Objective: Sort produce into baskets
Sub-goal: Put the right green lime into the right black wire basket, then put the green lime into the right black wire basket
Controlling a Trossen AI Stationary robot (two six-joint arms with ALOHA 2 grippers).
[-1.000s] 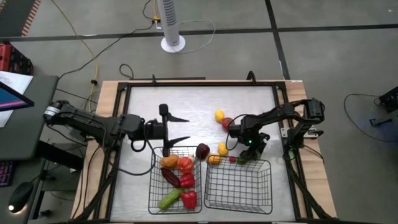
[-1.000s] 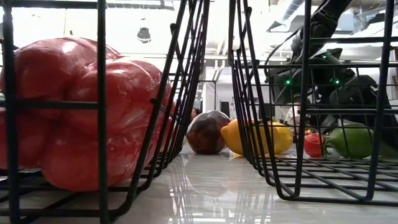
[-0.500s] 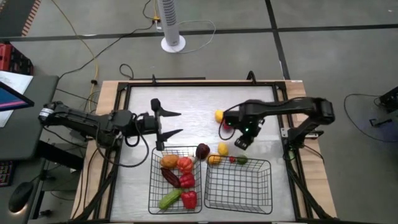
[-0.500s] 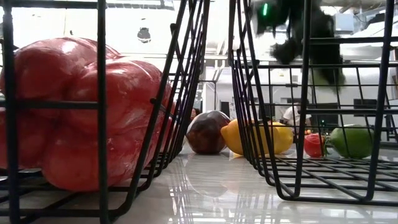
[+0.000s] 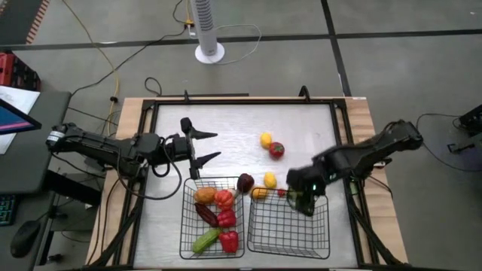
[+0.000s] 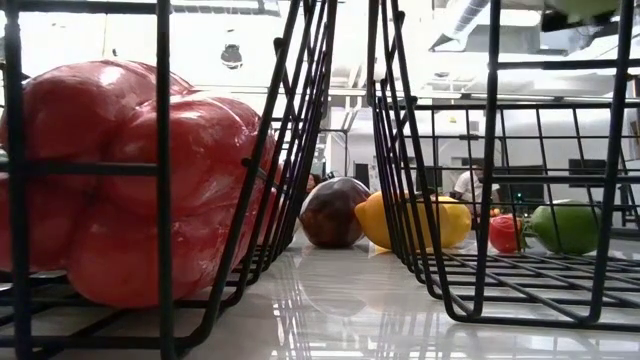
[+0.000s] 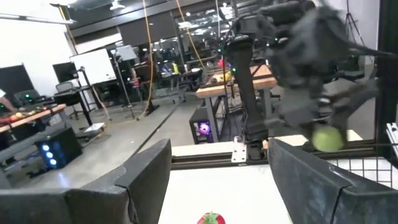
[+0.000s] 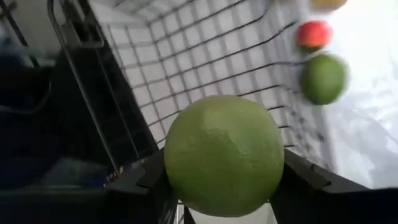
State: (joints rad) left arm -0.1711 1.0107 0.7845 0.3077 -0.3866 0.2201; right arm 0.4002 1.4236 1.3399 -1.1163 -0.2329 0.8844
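**Lime held over right basket**

Right gripper (image 5: 304, 200) is clamped on a lime (image 8: 224, 154), pinched across its widest middle, hovering over the far edge of the right basket (image 5: 289, 242), which looks empty inside. The lime looks small, light, hard and smooth-skinned; being round, it could squirt out if held off-centre, so the equator pinch is right. Another lime (image 8: 323, 78) and a small red piece (image 8: 313, 34) lie on the table just outside the mesh.

Left gripper (image 5: 200, 147) waits above the table beyond the left basket (image 5: 185, 226), fingers spread apart, nothing in them. That basket holds peppers (image 5: 225, 219) and other pieces. A lemon (image 5: 266, 139) and a tomato (image 5: 276, 150) remain loose on the table.
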